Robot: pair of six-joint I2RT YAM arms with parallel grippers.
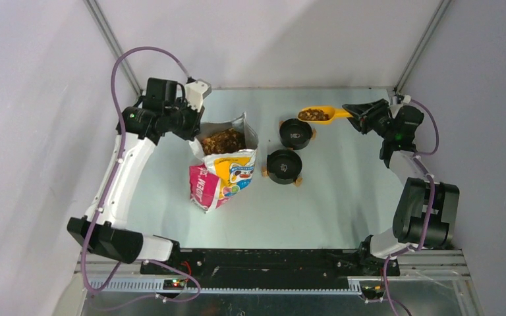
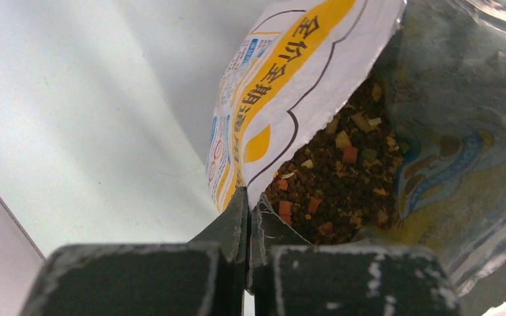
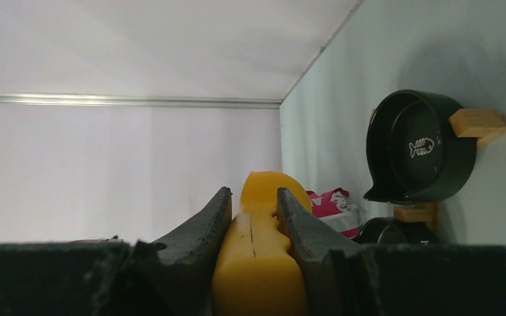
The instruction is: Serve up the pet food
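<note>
left end effector [image 2: 248,214] is pressed together on the torn rim of the bag [image 1: 227,174], whose mouth gapes open. pet food [image 1: 224,140] fills the bag, and more sits heaped in the yellow scoop [image 1: 338,113]. right end effector [image 3: 253,207] pinches the scoop's handle, its loaded head just beside the far black dish [image 1: 296,133] on the desk [image 1: 342,197].

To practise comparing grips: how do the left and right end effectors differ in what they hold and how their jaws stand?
The left end effector pinches the bag by its thin rim, jaws almost touching; the right end effector clamps the thick scoop handle, jaws apart around it. The left works at the bag's mouth; the right holds kibble in the scoop beside a bowl. Both are dark, two-fingered and gripping.
</note>
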